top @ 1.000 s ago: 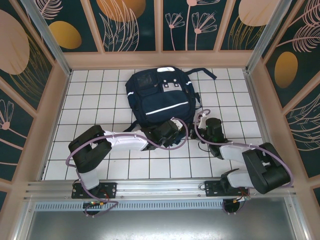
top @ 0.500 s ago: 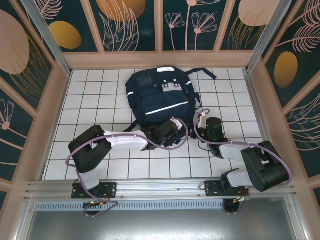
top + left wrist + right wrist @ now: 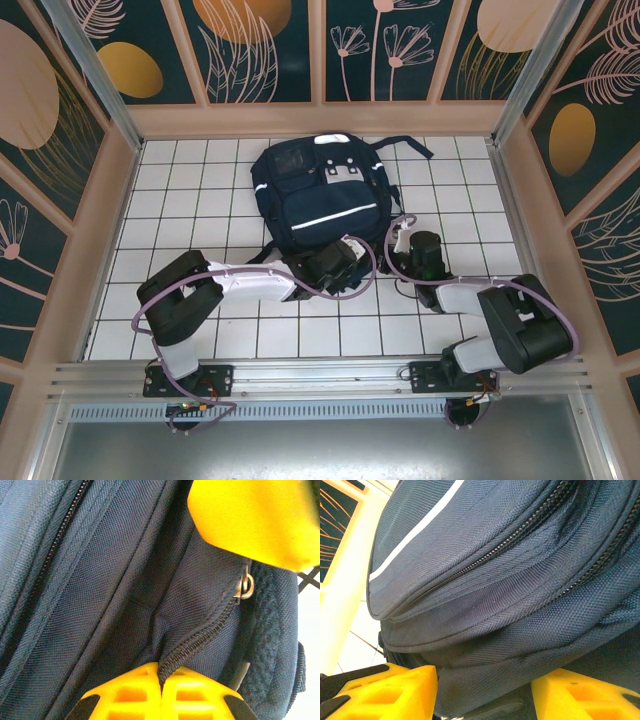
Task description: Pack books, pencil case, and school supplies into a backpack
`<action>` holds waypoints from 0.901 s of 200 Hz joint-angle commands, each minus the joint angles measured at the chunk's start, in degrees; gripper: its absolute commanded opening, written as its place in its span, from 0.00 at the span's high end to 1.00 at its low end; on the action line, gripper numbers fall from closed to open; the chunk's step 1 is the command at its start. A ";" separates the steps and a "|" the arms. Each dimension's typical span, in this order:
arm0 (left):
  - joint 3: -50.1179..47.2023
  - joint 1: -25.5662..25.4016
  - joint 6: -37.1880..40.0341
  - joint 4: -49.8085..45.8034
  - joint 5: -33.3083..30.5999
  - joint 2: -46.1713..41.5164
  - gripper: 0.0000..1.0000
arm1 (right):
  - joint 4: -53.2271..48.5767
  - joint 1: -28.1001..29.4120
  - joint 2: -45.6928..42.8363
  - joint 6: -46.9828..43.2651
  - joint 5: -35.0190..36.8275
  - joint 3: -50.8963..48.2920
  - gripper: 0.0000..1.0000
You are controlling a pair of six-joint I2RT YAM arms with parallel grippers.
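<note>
Floor: white square tiles (image 3: 200,215) with dark grout lines, evenly and brightly lit. Walls on three sides: dark teal panels (image 3: 265,50) printed with pale line-drawn flowers, leaves and orange and peach discs, set in tan frames (image 3: 318,50). Slanted aluminium posts (image 3: 90,70) at both far corners. Near edge: aluminium rail (image 3: 320,372), with grey metal sheet (image 3: 320,450) below it.

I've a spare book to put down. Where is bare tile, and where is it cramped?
Bare tile lies between the backpack and the left wall, and between it and the right wall. Cramped: the backpack's near edge, where the left hand and right hand sit.
</note>
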 commanded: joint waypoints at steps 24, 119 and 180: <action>-0.64 0.10 -0.33 -0.71 -0.42 -0.10 1.00 | 2.60 1.06 -2.64 -1.29 -3.13 -1.37 0.54; -0.42 0.09 -0.34 -0.96 -0.47 0.12 1.00 | -3.54 4.48 -4.17 -4.13 3.04 -2.05 0.50; -0.55 0.13 -0.22 -0.83 -0.56 -0.10 1.00 | -4.96 5.80 0.65 -6.66 2.73 1.65 0.50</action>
